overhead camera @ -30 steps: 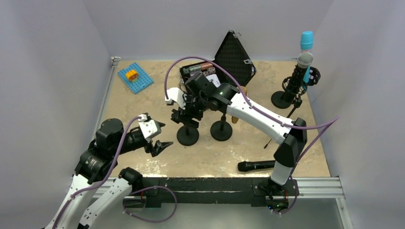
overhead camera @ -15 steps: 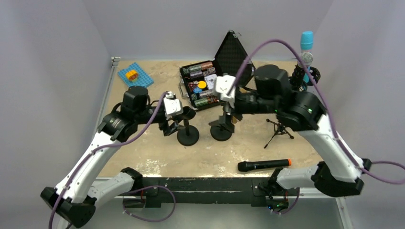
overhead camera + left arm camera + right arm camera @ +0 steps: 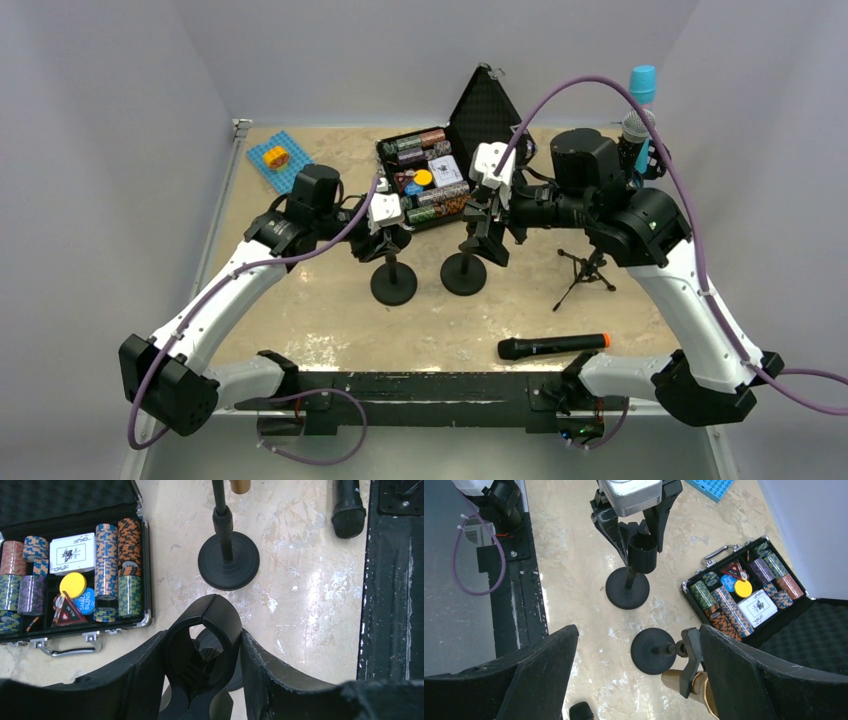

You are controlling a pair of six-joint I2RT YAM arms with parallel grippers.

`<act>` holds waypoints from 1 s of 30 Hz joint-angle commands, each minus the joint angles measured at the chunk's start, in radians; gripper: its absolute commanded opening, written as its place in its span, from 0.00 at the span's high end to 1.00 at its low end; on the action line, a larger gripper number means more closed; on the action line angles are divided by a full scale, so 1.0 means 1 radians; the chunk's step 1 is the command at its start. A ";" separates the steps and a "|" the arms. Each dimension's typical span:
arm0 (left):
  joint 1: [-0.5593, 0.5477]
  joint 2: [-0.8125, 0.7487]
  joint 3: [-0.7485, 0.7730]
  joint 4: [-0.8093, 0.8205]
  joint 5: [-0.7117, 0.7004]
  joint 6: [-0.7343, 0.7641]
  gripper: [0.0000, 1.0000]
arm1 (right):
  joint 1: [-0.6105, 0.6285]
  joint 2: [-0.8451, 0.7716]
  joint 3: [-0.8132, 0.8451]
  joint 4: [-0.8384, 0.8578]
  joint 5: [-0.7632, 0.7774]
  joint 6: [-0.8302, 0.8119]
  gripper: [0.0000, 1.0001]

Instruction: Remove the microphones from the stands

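Observation:
Two black round-base stands are mid-table. The left stand (image 3: 393, 285) has an empty black clip (image 3: 205, 640), and my left gripper (image 3: 204, 632) is shut on it, a finger pressing each side. The right stand (image 3: 653, 651) holds a gold microphone (image 3: 684, 682) in its clip (image 3: 689, 660). My right gripper (image 3: 638, 628) is open wide above that stand, its right finger (image 3: 744, 670) close beside the microphone. In the top view the right gripper (image 3: 488, 232) hides the gold microphone.
A black microphone with an orange end (image 3: 553, 346) lies near the front edge. An open poker chip case (image 3: 425, 178) sits behind the stands. A small tripod (image 3: 587, 272) stands to the right, with more microphones on a stand (image 3: 637, 125) at the back right. A blue plate (image 3: 278, 160) lies back left.
My left arm reached in from the near left to the left stand and closed on its clip. My right gripper moved from the left stand to the right one and opened wide.

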 commanded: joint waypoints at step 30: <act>0.241 0.177 0.176 0.142 -0.734 -0.080 1.00 | -0.014 -0.074 -0.038 0.010 -0.032 0.002 0.06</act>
